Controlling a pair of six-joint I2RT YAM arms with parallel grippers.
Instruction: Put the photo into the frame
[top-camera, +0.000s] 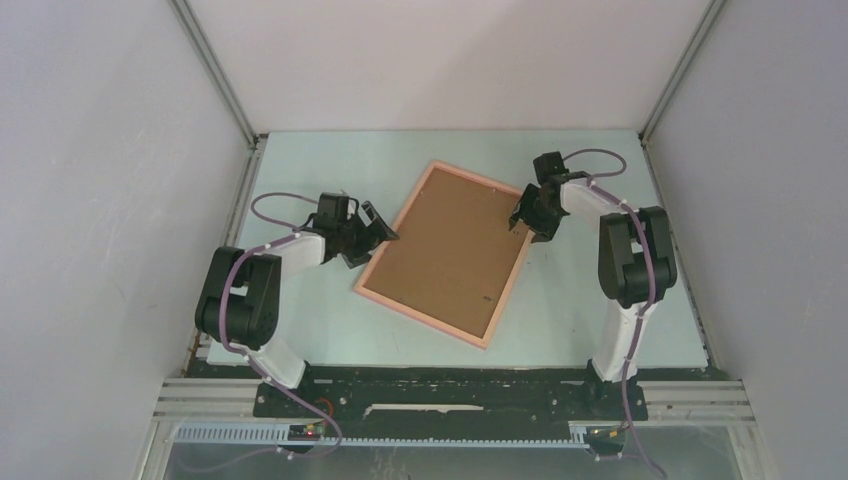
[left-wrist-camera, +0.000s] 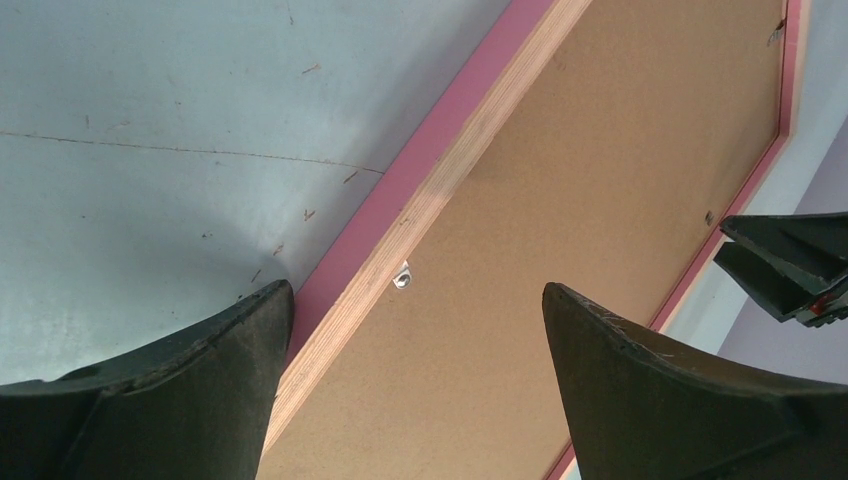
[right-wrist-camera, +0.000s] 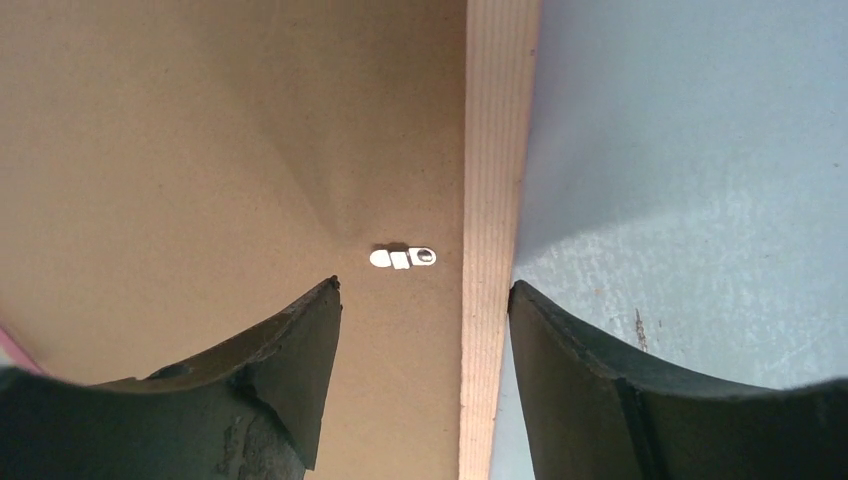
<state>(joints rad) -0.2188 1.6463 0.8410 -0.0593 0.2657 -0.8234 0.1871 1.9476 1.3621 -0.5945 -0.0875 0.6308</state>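
Table (top-camera: 600, 310), pale blue-green, is carrying one frame (top-camera: 420, 317), which is lying face down and askew near its middle, with a brown backing board (top-camera: 450, 250) sitting inside the pink rim. The photo is showing in no view, so whether it is lying under that board cannot be told. Left gripper (top-camera: 375, 240) is hovering at the frame's left rim and right gripper (top-camera: 527, 228) at its far right rim, each with jaws standing apart astride the edge and gripping nothing. Small metal tab (right-wrist-camera: 402, 258) is lying on the board just beside the rim, so the job is probably nearing its close, with securing the tabs likely remaining.
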